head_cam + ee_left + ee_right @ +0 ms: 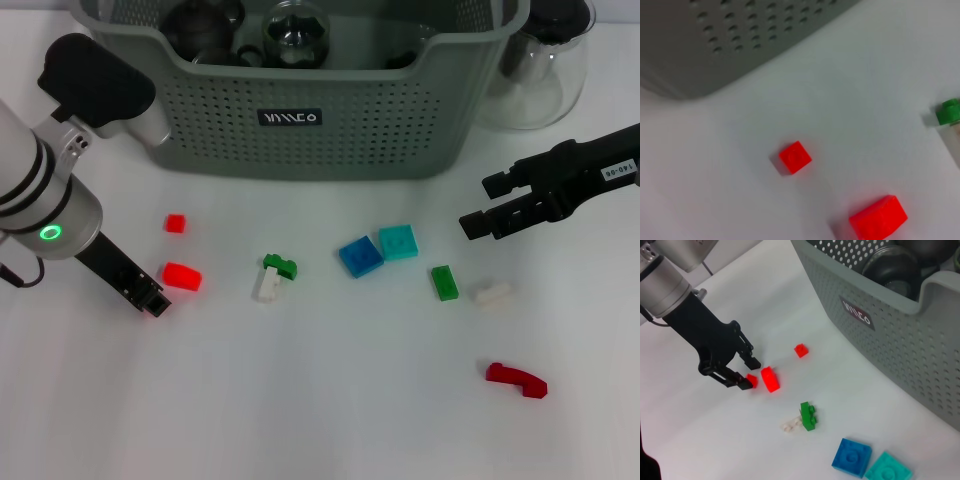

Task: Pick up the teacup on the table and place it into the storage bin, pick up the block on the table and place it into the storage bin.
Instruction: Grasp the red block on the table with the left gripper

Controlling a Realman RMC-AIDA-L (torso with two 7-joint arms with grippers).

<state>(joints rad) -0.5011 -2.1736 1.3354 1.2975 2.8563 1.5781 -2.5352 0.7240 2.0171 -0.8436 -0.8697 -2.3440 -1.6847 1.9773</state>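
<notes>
The storage bin stands at the far side of the white bench and serves as the reference landmark; dark round vessels lie inside it, and a clear glass jug stands just beside its right end. The left gripper is positioned low over the bench, in front of the bin's left corner, with its fingers spread apart and holding nothing. The larger red block lies on the bench directly at the tips of this gripper, just beyond the gap between the fingers on the side away from the arm; whether a fingertip touches it cannot be determined. A smaller red block lies between the larger red block and the bin, apart from both. The right gripper hangs in front of the bin's right corner, above the bench, with its fingers apart and empty. In front of the bin's middle lie a green block resting against a white block, then a blue plate touching a teal plate. Nearer the right gripper lie a green brick and a small white piece. A curved dark red piece lies farthest from the bin.
</notes>
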